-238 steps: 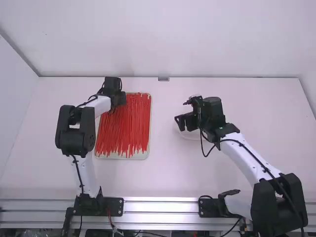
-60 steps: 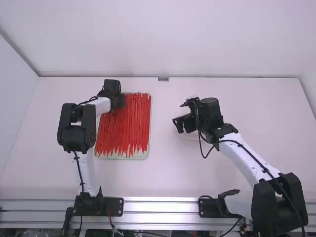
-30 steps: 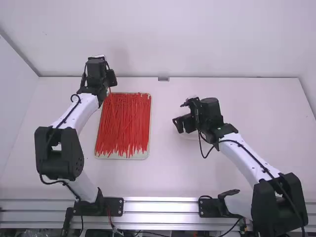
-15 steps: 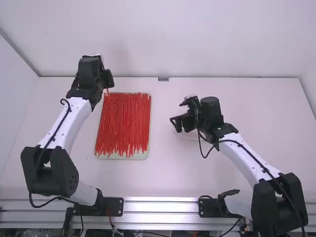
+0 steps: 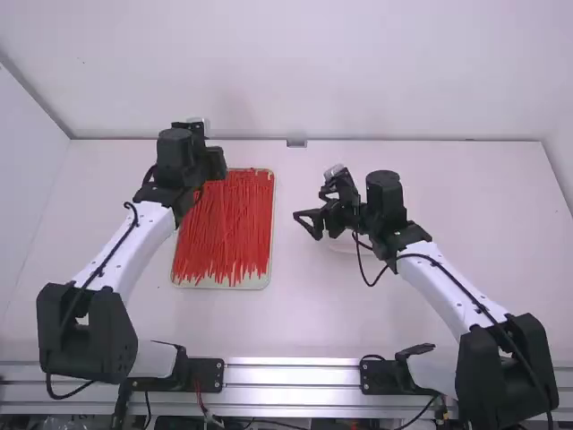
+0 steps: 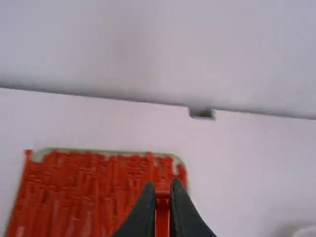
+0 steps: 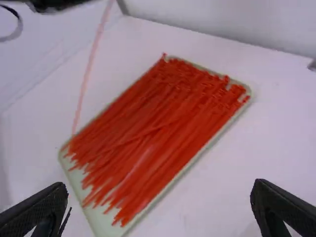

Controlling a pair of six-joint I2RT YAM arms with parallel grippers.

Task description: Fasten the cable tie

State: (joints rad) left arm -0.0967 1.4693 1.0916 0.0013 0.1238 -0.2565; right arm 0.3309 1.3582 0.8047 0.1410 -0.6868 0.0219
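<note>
Cable tie, red, single: pinched in the narrow-set left end effector, held above the far end of the tie tray, apparently for handover. Right end effector: wide, empty, mid-counter, facing left to receive.

High view above and behind, looking down, wrist views nearer, all sharing tray of cable ties

One tray on the left of the counter carries a heap of red cable ties, too many to count. One lone cable tie is pinched in the left gripper. Two grippers in all, counting the right gripper. One small grey tab sits at the counter's far edge
</note>
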